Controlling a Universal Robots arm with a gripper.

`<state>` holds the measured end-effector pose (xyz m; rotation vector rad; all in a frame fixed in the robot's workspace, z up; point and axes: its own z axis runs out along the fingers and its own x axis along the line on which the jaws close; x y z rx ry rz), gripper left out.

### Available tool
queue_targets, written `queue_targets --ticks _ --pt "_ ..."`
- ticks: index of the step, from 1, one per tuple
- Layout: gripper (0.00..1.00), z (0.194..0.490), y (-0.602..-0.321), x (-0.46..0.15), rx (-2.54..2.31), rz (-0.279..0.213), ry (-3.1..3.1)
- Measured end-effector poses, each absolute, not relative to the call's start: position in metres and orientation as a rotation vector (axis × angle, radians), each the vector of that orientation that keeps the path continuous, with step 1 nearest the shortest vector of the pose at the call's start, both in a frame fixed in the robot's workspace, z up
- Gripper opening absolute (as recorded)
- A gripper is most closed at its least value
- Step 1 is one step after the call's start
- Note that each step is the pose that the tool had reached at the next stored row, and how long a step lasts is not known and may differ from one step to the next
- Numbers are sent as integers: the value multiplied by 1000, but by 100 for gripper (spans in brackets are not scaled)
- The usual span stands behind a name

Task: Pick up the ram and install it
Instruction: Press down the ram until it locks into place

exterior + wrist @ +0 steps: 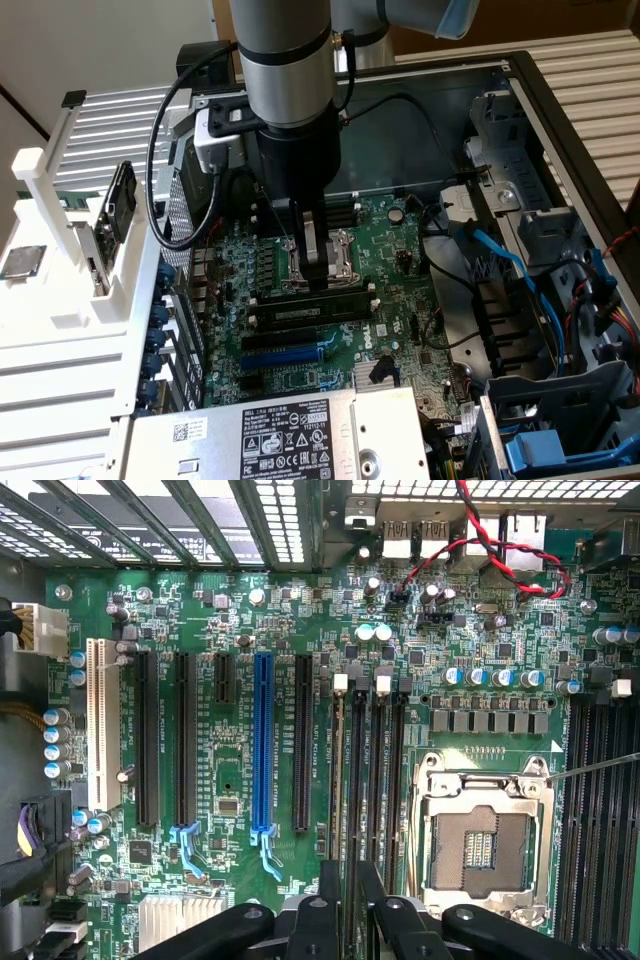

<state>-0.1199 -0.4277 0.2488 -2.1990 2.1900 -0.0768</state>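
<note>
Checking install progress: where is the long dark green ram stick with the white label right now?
Exterior view, mid-board: the ram lies along the black memory slots, between the silver CPU socket and the blue expansion slot, below the gripper.

Claw (348,872) over black memory slots (378,770) beside CPU socket (483,830).

The motherboard (230,610) was green. One expansion slot (262,745) was blue. One slot (97,725) near the board's edge was white, and the remaining long slots (147,740) were black. The ram (310,311) was dark with a pale label. The end effector (350,875) was black. A twisted wire pair (480,555) at the board's corner was red and black. The socket frame (485,780) was silver. The data cables (500,255) were blue.
</note>
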Motion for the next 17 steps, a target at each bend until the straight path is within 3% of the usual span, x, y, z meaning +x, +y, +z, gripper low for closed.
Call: queue_targets --ticks 4,6,8,17 --pt "21 249 -428 -120 -2199 -77 2190" --pt "13 249 -428 -120 -2199 -77 2190" --pt "10 249 -428 -120 -2199 -77 2190" --pt "10 249 -428 -122 -2199 -77 2190"
